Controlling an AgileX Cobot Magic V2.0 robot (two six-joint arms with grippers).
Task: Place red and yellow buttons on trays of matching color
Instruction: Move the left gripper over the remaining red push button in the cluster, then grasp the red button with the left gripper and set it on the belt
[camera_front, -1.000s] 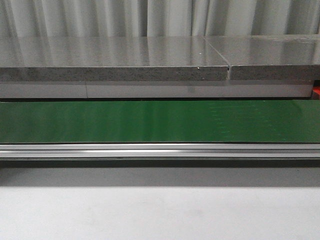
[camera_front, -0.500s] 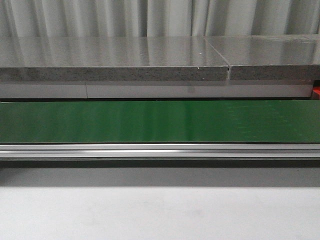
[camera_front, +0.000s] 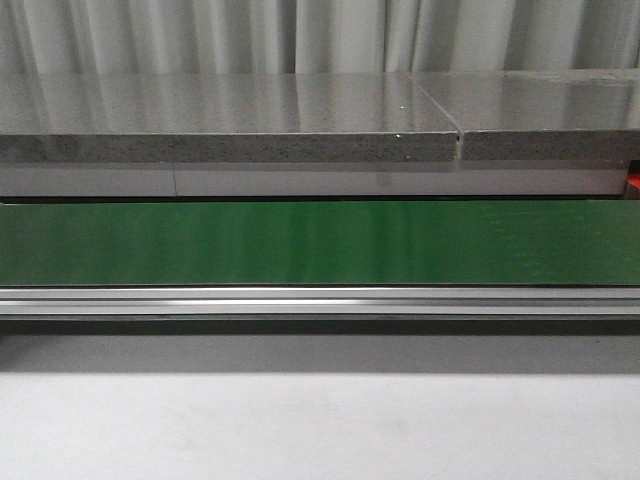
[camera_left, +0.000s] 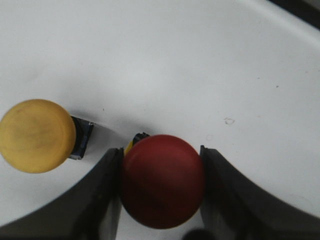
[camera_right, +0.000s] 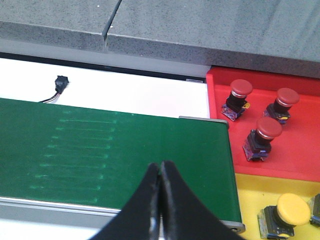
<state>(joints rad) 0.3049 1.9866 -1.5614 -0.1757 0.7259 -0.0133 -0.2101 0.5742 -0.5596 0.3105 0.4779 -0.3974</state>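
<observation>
No text, label, brand, number or sign can be read in any of the views. The buttons, trays, green belt and counter surfaces carry no legible markings.

Between our left end effector (camera_left: 161, 200) pads, the red button (camera_left: 162, 181) looks smooth, matt plastic; the worktop (camera_left: 175, 60) beyond is smooth white. Ahead of our right end effector (camera_right: 159, 200), the green belt (camera_right: 110, 155) seems faintly glossy, and the red tray (camera_right: 295, 150) plastic.
</observation>
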